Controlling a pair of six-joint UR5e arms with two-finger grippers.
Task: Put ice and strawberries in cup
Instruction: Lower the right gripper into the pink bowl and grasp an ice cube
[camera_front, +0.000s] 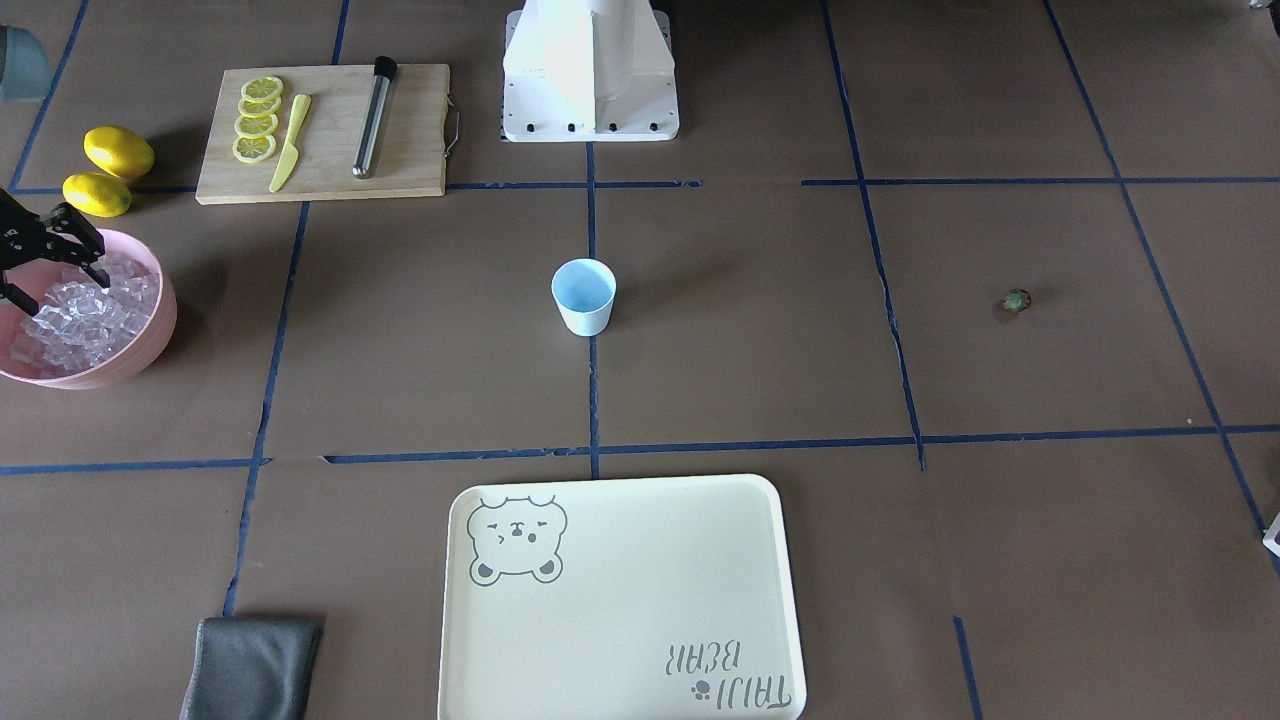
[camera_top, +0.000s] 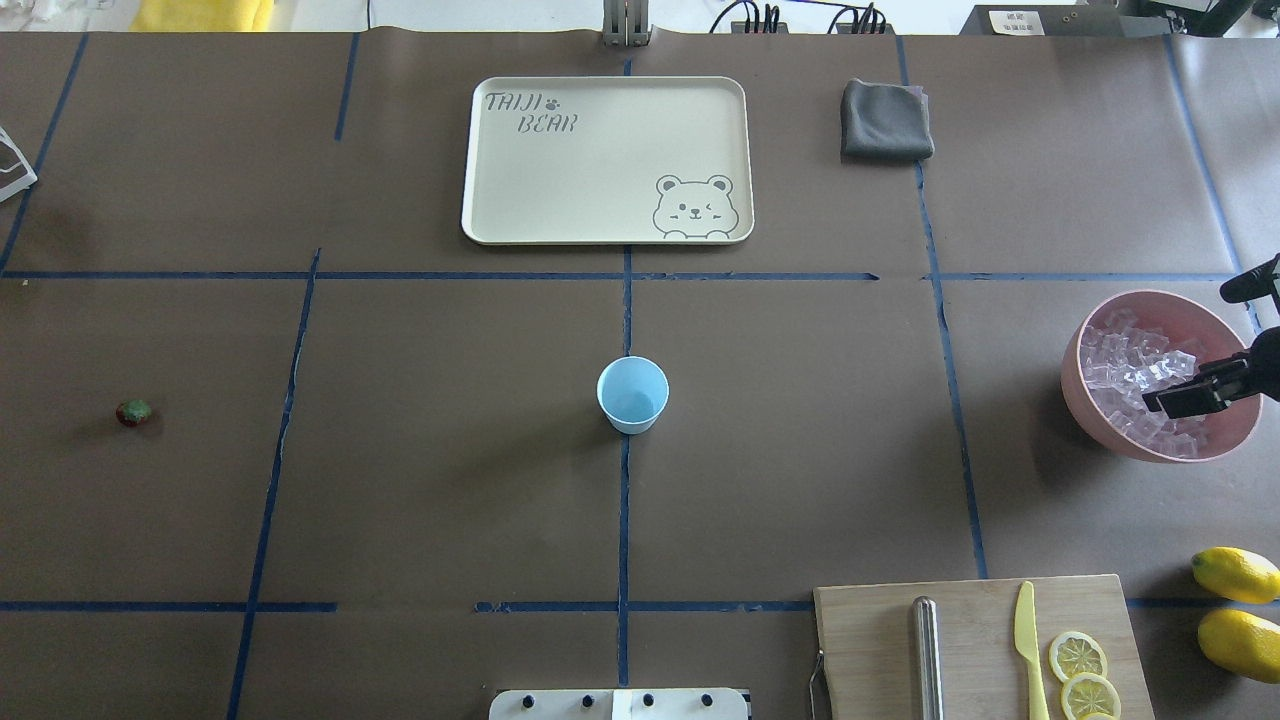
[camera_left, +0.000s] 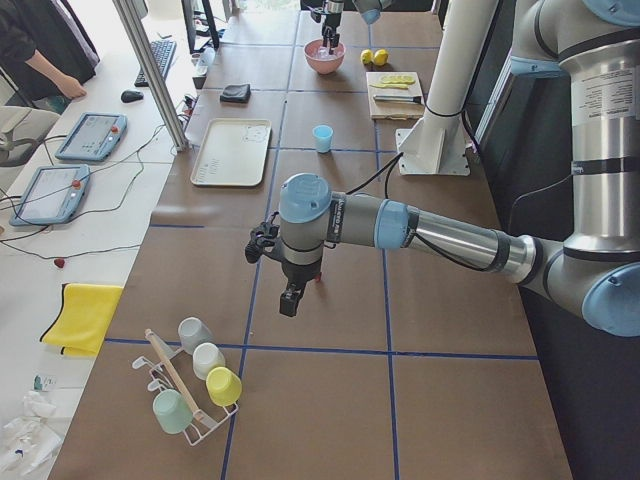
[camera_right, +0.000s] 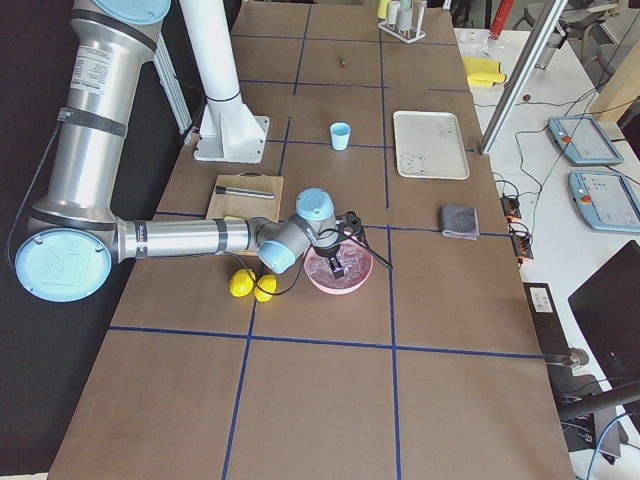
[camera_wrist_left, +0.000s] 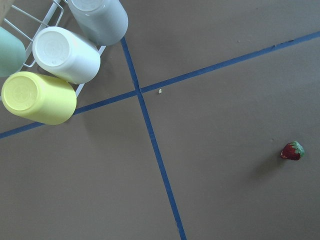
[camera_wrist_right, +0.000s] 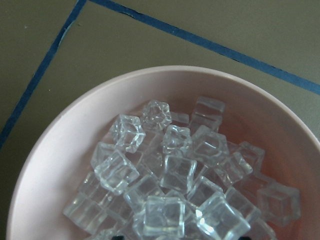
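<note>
The pale blue cup (camera_top: 632, 395) stands upright and empty at the table's centre; it also shows in the front view (camera_front: 583, 297). The ice (camera_wrist_right: 170, 175) fills a pink bowl (camera_top: 1075, 390) at the robot's far right. My right gripper (camera_front: 62, 290) is open, with its fingers spread and dipped among the ice (camera_front: 85, 315). The strawberry (camera_top: 134, 412) lies alone on the table at the far left, and shows in the left wrist view (camera_wrist_left: 292, 151). My left gripper (camera_left: 290, 300) hangs above the table near it; it is open.
A cream tray (camera_top: 600, 160) lies beyond the cup and a grey cloth (camera_top: 885, 120) to its right. A cutting board (camera_top: 970, 620) holds lemon slices, a yellow knife and a metal rod. Two lemons (camera_top: 1235, 573) lie beside it. A rack of cups (camera_wrist_left: 60, 55) stands at the left end.
</note>
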